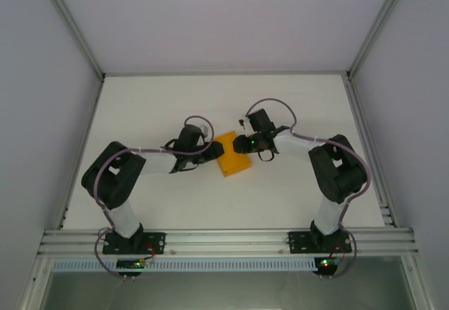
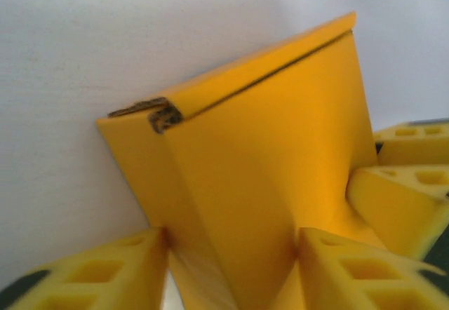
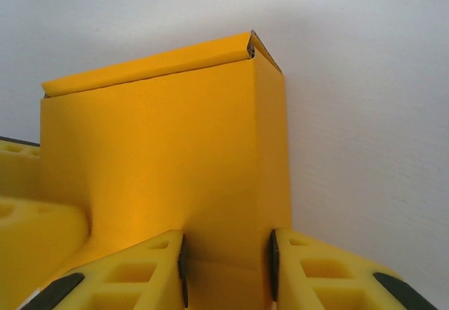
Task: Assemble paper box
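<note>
We locate the box (image 1: 232, 154) at the centre of the counter (image 1: 161, 106), long axis running roughly near edge to far edge. Left claw (image 2: 231, 271) grips its left side, right claw (image 3: 228, 271) its right; both equally near

From above, the paper box (image 1: 233, 157) is too small to show its seams, and the left arm (image 1: 188, 142) and right arm (image 1: 261, 136) cover parts of its two sides. In both wrist views its near end runs off the bottom edge between the fingers (image 2: 365, 275), which are cut off too. The left wrist view is slightly blurred.
</note>
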Available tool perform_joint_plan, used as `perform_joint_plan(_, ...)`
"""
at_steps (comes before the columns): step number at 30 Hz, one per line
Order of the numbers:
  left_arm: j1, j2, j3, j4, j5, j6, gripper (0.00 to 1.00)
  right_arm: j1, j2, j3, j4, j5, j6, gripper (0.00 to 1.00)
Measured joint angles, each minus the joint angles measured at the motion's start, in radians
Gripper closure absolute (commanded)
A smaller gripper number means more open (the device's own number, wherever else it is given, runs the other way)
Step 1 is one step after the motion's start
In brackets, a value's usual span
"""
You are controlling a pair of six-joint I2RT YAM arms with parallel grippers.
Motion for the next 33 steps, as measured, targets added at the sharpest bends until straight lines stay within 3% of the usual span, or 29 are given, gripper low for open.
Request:
perform_joint_plan(3, -0.013, -0.041, -0.006, -0.063, -0.016, 0.025, 0.27, 0.018, 0.013, 0.031, -0.032, -0.003, -0.005, 0.66)
perform_joint_plan(5, -0.019, -0.071, -0.006, -0.102, -0.021, 0.042, 0.01, 0.026, 0.019, 0.055, -0.065, -0.003, -0.013, 0.66)
perform_joint_plan(19, -0.030, -0.244, -0.051, -0.269, -0.027, 0.053, 0.00, 0.037, 0.039, 0.132, -0.188, 0.015, -0.056, 0.66)
perform_joint_plan(24, -0.048, -0.216, -0.073, -0.259, 0.004, 0.029, 0.12, 0.039, 0.041, 0.132, -0.187, 0.014, -0.056, 0.66)
perform_joint_plan(33, -0.055, -0.114, -0.067, -0.162, 0.070, -0.014, 0.49, 0.039, 0.045, 0.132, -0.179, 0.016, -0.056, 0.66)
